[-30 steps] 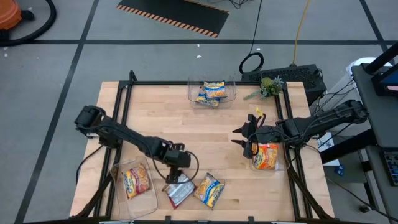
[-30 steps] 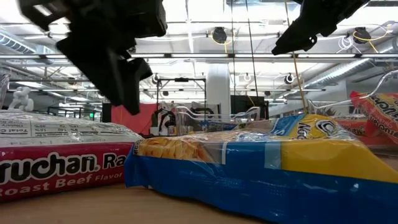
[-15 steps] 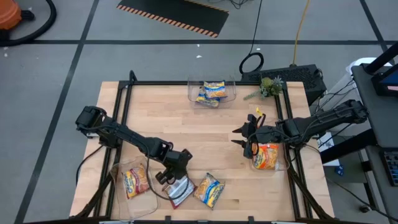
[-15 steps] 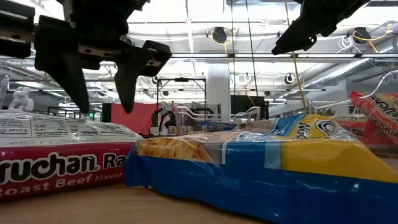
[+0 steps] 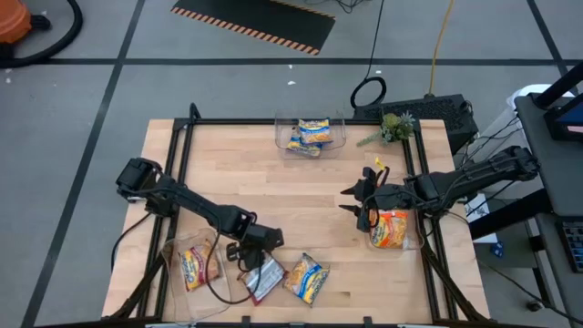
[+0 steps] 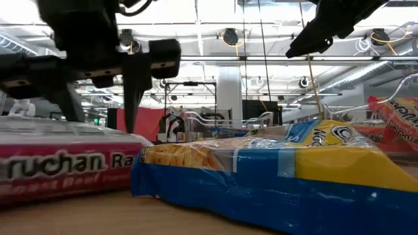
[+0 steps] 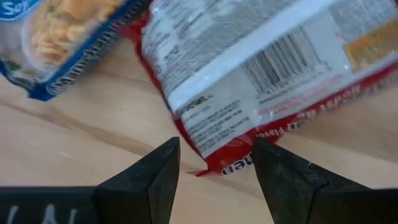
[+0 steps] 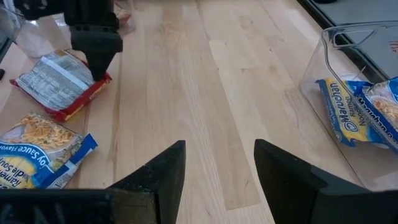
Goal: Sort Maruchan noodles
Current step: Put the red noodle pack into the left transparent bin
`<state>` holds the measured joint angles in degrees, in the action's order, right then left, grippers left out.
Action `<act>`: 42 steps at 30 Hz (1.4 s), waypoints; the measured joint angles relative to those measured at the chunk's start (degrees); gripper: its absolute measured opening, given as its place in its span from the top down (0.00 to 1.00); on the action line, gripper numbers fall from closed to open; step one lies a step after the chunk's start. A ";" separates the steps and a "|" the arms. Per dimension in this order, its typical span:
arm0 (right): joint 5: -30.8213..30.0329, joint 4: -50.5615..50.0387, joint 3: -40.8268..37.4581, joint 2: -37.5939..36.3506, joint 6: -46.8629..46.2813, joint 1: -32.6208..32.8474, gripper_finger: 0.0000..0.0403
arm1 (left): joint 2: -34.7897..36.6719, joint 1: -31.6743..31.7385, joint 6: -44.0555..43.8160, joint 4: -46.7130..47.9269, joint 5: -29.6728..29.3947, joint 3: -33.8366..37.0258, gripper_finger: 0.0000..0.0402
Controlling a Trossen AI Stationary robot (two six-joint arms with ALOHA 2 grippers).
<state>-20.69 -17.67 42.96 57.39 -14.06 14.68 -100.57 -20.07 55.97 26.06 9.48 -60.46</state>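
A red-and-silver Maruchan packet (image 5: 264, 281) lies back side up near the table's front edge, and it also shows in the low view (image 6: 65, 166). A blue-and-yellow packet (image 5: 307, 279) lies flat just to its right. My left gripper (image 5: 253, 262) is open and points down over the red packet, with a finger on either side of the packet's end (image 7: 230, 163). My right gripper (image 5: 355, 205) is open and empty above the table's right part, beside a bin holding an orange packet (image 5: 390, 228). My left gripper comes from above, pointing down, with its open fingers (image 7: 155, 177) on either side of the red packet's end edge (image 7: 230, 163). The packet lies on the table. I cannot tell whether the fingers touch it.
A clear bin (image 5: 173, 248) at the near left holds a red-orange packet. A clear bin (image 5: 339, 137) at the far edge holds blue-and-yellow packets. A small plant (image 5: 392, 128) lies at the far right corner. Bare wood lies in the table's middle (image 8: 186, 81).
My left gripper has turned about its wrist and gone down toward the red packet, a little toward the table's near edge; its fingers now stand upright around the packet's end. In the low view the red packet sits in about the same place but blurred.
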 joint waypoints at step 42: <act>-0.23 1.85 0.00 0.48 -0.13 -0.01 0.55 | -2.64 -0.09 -8.59 -3.94 -6.78 -0.07 0.99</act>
<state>-20.91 -15.82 42.96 57.86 -14.20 14.67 -103.21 -20.17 47.38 22.12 2.70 -60.53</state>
